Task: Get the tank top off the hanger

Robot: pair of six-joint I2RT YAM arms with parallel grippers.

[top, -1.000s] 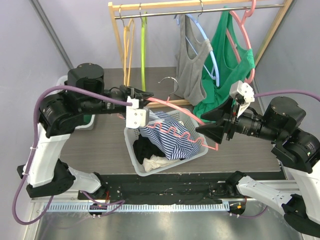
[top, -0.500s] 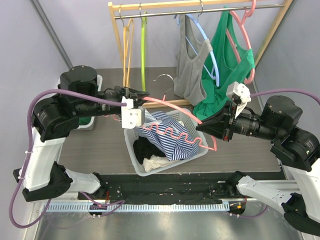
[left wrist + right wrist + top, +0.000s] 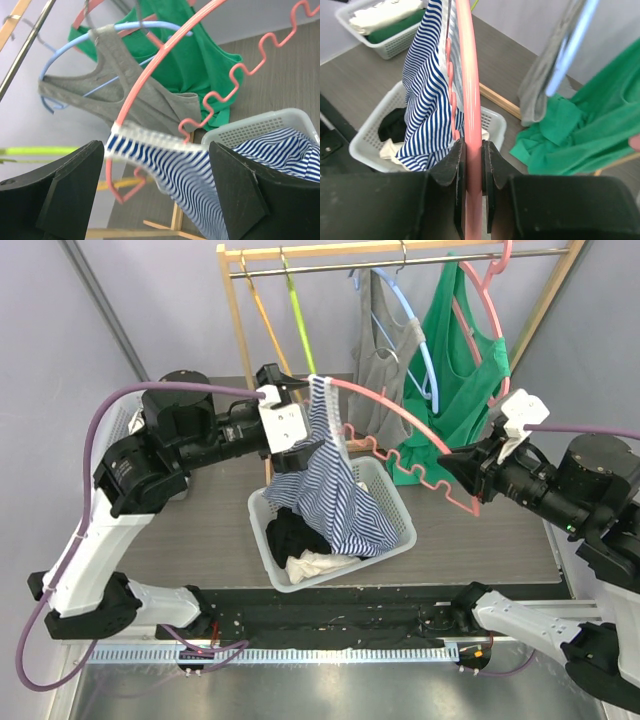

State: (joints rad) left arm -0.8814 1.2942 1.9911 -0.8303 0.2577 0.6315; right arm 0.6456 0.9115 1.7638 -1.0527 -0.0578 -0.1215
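1. The tank top (image 3: 335, 490) was blue-and-white striped with a pale ribbed edge on its strap (image 3: 150, 137).
2. It hung from the pink hanger (image 3: 468, 60), one strap looped over the curved upper bar near that bar's left end.
3. The body of it draped down in loose folds, and its lower hem fell into the white basket (image 3: 393, 502) on the bench (image 3: 210, 520).
4. The basket also held dark and cream clothing under the striped cloth.
5. The hanger was off the rail, tilted and raised above the basket, its wavy lower bar showing to the right of the cloth.
6. My right gripper (image 3: 472, 145) had its jaws clenched on the hanger's pink bar, out at the hanger's right end.
7. My left gripper (image 3: 156, 150) had its jaws spread wide, and the strap ran across the gap between them in the wrist view; I could not tell whether either finger touched it.
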